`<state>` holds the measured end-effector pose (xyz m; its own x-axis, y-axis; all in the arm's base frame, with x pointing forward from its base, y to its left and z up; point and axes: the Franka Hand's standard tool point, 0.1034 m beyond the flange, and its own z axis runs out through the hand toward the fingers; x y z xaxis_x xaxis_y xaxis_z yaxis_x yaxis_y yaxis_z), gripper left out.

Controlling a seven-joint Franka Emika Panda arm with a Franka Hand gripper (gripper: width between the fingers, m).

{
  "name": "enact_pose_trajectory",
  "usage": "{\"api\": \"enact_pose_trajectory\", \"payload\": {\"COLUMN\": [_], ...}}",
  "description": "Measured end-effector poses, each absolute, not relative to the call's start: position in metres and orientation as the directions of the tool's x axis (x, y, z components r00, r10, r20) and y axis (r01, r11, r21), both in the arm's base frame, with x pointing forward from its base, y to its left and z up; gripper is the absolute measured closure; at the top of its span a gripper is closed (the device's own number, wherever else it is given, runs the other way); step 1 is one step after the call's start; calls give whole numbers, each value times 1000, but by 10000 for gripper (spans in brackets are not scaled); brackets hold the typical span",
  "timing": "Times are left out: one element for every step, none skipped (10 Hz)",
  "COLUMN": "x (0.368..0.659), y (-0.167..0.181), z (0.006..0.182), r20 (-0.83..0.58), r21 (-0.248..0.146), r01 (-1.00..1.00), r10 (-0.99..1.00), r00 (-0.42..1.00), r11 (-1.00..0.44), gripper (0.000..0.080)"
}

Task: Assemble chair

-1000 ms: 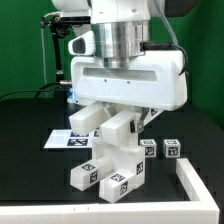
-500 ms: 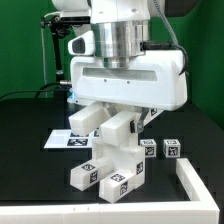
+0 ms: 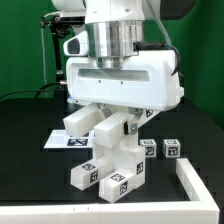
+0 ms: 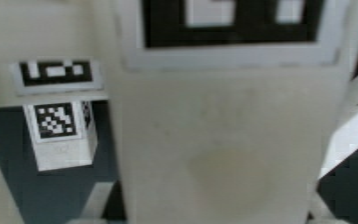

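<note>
My gripper hangs low over the black table, and its two grey fingers grip one bar of a white chair piece. That piece is held above another white piece, which stands on the table with tagged cube ends at its foot. A second tagged block sits against it on the exterior view's left. In the wrist view the gripped chair piece fills most of the picture, with a black tag at its far end. The gripper is shut on its sides.
The marker board lies flat behind the gripper on the exterior view's left. Two small tagged chair blocks sit on the exterior view's right. A white raised rail borders the near right corner.
The gripper and its fingers have shifted slightly toward the exterior view's left. The grip has not changed.
</note>
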<state>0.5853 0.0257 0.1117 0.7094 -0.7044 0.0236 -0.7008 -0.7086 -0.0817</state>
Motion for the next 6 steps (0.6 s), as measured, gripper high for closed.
{"api": "enact_pose_trajectory", "payload": {"x": [585, 585, 585, 586, 584, 584], "y": [26, 26, 26, 25, 26, 20], "z": [112, 112, 111, 113, 113, 114], "r20": [24, 24, 24, 30, 31, 27], "r21": [-82, -82, -86, -105, -114, -121], "r01": [-701, -701, -714, -767, -797, -787], "r10": [-704, -704, -718, -773, -804, -794], "r00": [709, 710, 696, 634, 593, 607], "r11": [-709, -709, -695, -633, -593, -605], "gripper": [515, 515, 515, 515, 515, 515]}}
